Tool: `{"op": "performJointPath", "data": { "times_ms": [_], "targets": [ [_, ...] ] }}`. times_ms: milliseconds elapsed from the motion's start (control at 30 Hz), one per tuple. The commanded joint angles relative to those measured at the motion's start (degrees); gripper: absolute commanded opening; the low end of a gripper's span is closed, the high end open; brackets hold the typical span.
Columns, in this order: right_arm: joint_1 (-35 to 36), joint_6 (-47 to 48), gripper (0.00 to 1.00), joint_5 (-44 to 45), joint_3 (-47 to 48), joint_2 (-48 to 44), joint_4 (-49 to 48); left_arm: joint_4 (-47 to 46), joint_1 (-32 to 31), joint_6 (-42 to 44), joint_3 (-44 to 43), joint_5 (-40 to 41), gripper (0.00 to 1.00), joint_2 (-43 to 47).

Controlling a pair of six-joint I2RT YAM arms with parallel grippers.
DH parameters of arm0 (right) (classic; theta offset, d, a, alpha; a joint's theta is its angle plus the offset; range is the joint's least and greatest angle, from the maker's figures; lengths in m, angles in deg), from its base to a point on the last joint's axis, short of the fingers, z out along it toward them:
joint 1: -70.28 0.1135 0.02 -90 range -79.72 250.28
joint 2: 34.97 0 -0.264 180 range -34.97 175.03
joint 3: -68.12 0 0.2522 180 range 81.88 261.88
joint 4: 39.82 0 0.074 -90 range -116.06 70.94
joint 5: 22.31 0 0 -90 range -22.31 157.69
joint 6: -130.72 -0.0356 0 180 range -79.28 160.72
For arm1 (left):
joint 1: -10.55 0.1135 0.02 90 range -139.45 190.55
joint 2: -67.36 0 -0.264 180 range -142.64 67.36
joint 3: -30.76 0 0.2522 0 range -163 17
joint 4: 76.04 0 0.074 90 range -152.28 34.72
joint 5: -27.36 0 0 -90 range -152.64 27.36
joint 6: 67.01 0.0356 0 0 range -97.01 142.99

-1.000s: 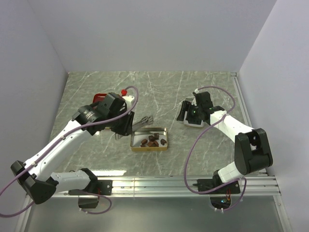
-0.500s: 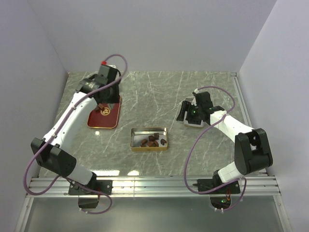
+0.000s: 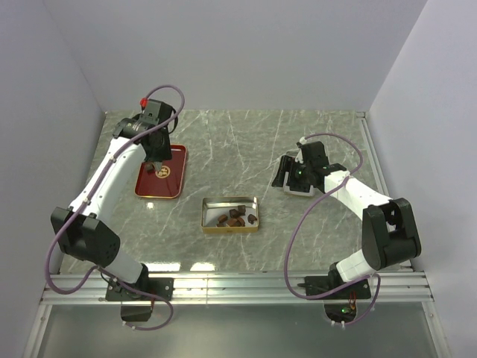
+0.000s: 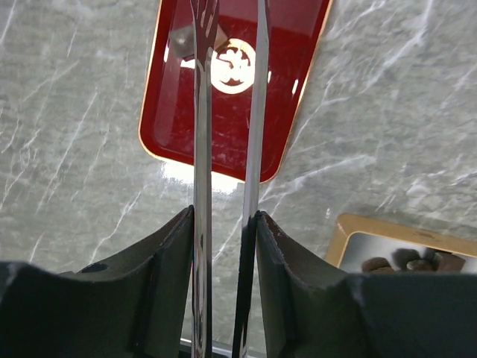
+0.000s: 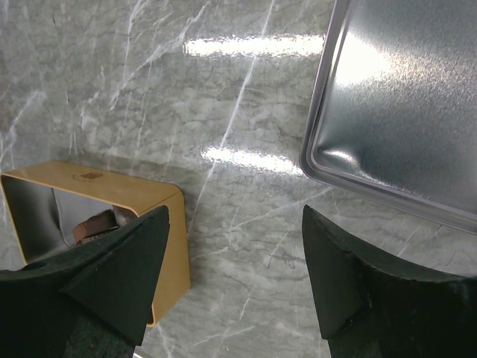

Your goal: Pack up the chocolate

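surface: grey marbled tabletop (image 3: 246, 142) | upper left: red gold-rimmed rectangular tray (image 3: 176, 165) | centre: open gold rectangular tin (image 3: 231, 230) | right: shallow silver metal pan (image 5: 402, 104)

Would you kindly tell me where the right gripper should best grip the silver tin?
Pinch the silver tin by its raised rim on the edge facing the open right gripper, coming from above, one finger inside, one outside: it lies flat, seemingly open side up, with only that thin wall to grip.
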Motion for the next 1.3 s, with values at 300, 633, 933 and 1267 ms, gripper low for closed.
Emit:
{"op": "performJointPath", "data": {
  "times_ms": [300, 633, 933, 1267],
  "targets": [
    [0.4, 0.5, 0.79, -1.1, 2.1, -1.5, -0.6, -1.6, 0.4, -1.5, 6.8, 1.3, 0.43, 1.7],
    [0.4, 0.5, 0.79, -0.8, 2.5, -1.2, -0.2, -4.7, 1.3, -1.1, 11.2, -0.3, 0.44, 2.0],
    [0.4, 0.6, 0.79, -0.6, 3.0, -0.6, 0.2, -7.9, 2.3, 0.4, 13.2, -1.1, 0.43, 2.0],
    [0.4, 0.9, 0.79, -0.4, 4.2, 0.4, 0.9, -10.0, 2.8, 1.6, 13.8, -0.7, 0.43, 0.9]
  ]
}}
